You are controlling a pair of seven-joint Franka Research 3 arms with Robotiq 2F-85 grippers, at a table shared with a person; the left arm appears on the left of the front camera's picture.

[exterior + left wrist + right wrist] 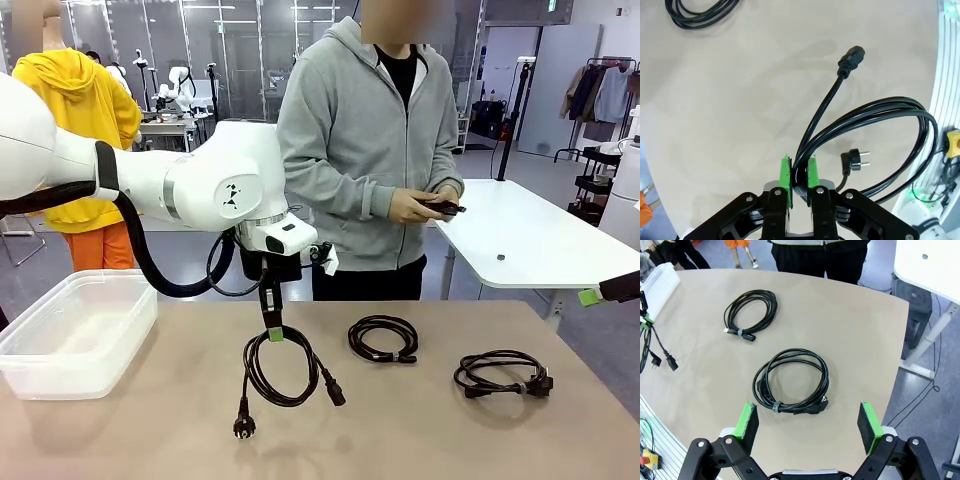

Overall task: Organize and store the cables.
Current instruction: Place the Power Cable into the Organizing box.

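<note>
Left claw (270, 333) pinches one cable (250, 372), its loop hanging over the table (150, 420); two coils (395, 357) (497, 356) lie to the right.
Left wrist: pads (785, 175) clamp the cord.
Right wrist: right claw (807, 412) gapes wide and empty above the nearer coil.

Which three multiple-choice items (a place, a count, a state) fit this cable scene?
1. Where on the table is the clear bin? A) robot's left B) robot's right C) middle
2. How many cable coils lie flat on the table? A) one B) two C) four
3. The left gripper is: A) open B) shut on a coil C) shut on the bin

Answers: 1 A, it stands at the left edge. 2 B, the middle coil and right coil lie flat. 3 B, it pinches the hanging coil.
</note>
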